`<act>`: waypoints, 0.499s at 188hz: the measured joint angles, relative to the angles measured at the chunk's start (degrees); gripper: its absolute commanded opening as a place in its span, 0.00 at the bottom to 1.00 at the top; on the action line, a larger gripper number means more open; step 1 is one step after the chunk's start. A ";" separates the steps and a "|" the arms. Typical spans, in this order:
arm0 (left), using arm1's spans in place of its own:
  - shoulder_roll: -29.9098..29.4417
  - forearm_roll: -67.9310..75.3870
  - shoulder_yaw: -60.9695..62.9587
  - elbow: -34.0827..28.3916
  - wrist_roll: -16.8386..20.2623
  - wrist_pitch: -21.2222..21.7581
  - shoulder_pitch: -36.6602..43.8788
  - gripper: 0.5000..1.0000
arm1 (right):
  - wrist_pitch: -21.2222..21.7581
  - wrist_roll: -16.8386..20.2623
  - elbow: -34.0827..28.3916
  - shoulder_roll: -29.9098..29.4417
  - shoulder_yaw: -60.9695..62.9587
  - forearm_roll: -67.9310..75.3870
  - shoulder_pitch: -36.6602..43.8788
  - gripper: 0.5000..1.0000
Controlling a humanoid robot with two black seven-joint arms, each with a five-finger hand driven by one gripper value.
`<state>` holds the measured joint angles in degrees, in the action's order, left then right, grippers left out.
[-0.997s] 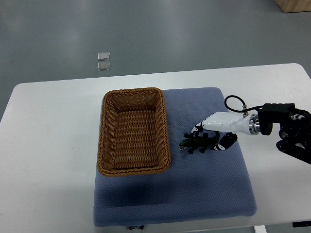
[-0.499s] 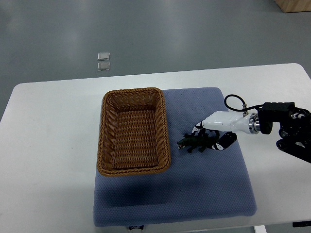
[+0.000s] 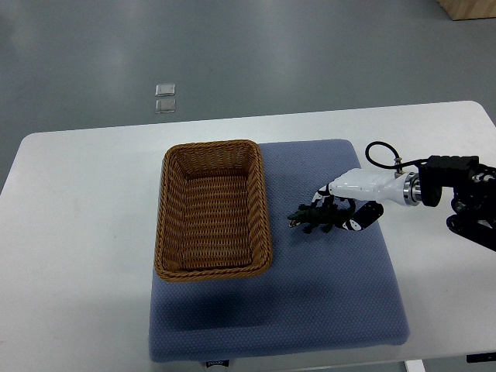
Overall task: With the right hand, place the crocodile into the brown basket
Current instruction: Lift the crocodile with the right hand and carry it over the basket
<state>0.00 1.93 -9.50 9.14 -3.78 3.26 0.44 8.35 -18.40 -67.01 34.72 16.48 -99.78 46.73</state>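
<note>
A small dark green toy crocodile (image 3: 311, 220) is held just above the blue mat, a little right of the brown wicker basket (image 3: 213, 208). My right hand (image 3: 339, 211) is shut on the crocodile's rear half, with its white fingers (image 3: 325, 194) over the top and a thumb beneath. The crocodile's head points left toward the basket's right rim. The basket has nothing in it. My left hand is out of the picture.
The basket and crocodile sit over a blue-grey mat (image 3: 310, 310) on a white table (image 3: 77, 232). My right arm's black wrist and cable (image 3: 449, 194) reach in from the right edge. Two small clear squares (image 3: 165, 98) lie on the floor beyond the table.
The right hand has risen slightly and shifted up-right with the crocodile in its grasp; the toy has left its earlier spot on the mat.
</note>
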 measured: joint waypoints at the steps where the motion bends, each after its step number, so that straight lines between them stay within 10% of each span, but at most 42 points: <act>1: 0.00 0.00 0.00 0.00 0.00 0.00 0.00 1.00 | 0.00 0.00 0.02 0.01 0.01 0.00 0.00 0.08; 94: 0.00 0.00 -0.07 -0.02 0.00 0.00 0.00 1.00 | 0.47 0.20 4.41 0.08 2.84 0.10 1.21 0.08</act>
<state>0.00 1.93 -9.57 9.11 -3.78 3.26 0.44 8.82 -18.20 -62.61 34.81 19.31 -99.68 47.95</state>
